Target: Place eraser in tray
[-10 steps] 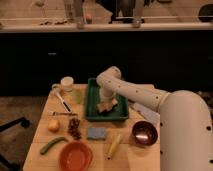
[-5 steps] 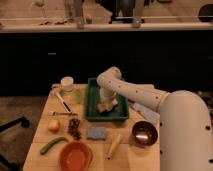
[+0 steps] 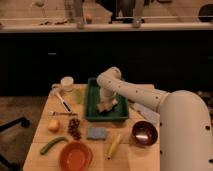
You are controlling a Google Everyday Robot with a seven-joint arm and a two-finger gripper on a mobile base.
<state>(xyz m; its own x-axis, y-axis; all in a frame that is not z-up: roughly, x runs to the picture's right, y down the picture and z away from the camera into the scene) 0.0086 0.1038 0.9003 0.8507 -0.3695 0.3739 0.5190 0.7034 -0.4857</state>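
Observation:
The deep-green tray (image 3: 92, 103) stands at the back middle of the wooden table. My tan-beige gripper (image 3: 104, 106) shows inside the tray, near its middle. My gripper (image 3: 107, 102) reaches down into the tray from the white arm (image 3: 135, 92) and is right at the eraser. Whether the eraser rests on the tray floor or is held I cannot tell.
A white cup (image 3: 67, 83) and utensils (image 3: 62, 102) lie left of the tray. In front are grapes (image 3: 75, 127), a yellow-orange fruit (image 3: 53, 125), a blue pad (image 3: 96, 133), a banana (image 3: 113, 146), a green vegetable (image 3: 52, 144), an orange bowl (image 3: 75, 155) and a dark bowl (image 3: 144, 132).

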